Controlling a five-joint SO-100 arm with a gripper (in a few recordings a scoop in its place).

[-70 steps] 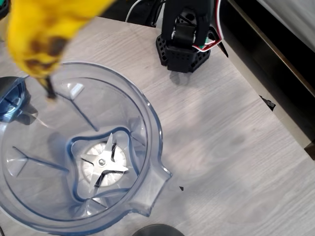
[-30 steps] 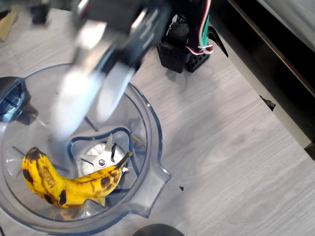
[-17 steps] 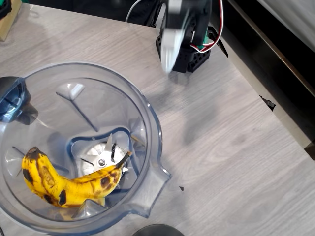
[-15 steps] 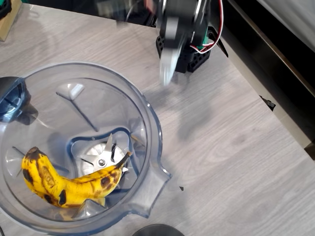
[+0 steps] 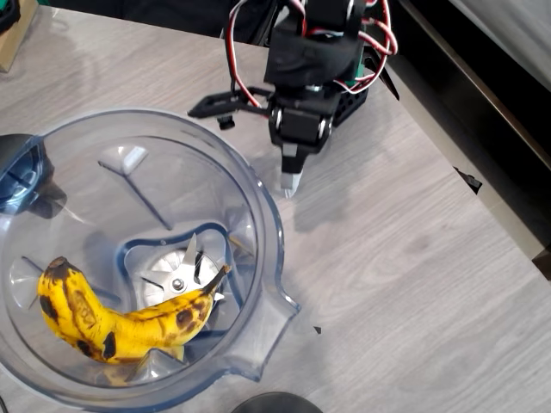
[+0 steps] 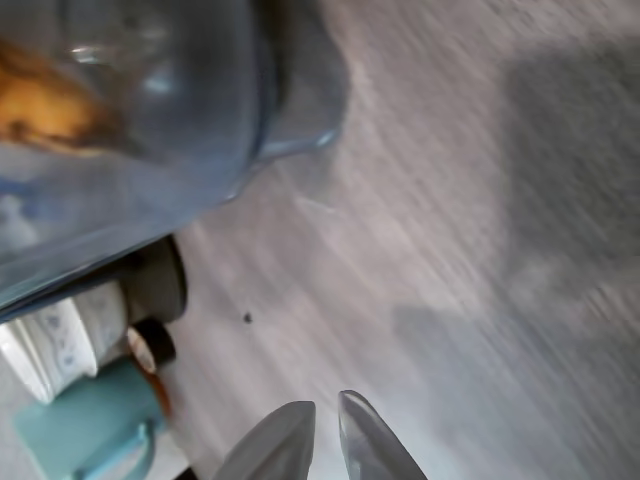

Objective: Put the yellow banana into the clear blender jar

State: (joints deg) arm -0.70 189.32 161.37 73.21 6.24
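I see the yellow banana (image 5: pixel 120 323) lying inside the clear blender jar (image 5: pixel 258 194), curled along the bottom with one dark tip next to the silver blade (image 5: pixel 182 282). In the wrist view the jar (image 6: pixel 150 120) is blurry, and a bit of yellow shows through its wall. My gripper (image 5: pixel 290 182) hangs over the wooden table (image 5: pixel 413 258) just beside the jar's rim. Its white fingers (image 6: pixel 290 445) are almost together and hold nothing

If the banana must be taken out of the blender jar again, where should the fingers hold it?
Probably at the thick middle of the banana, coming straight down through the jar mouth. It lies flat and curved on the floor, its right tip near the blade, so stay left of that.
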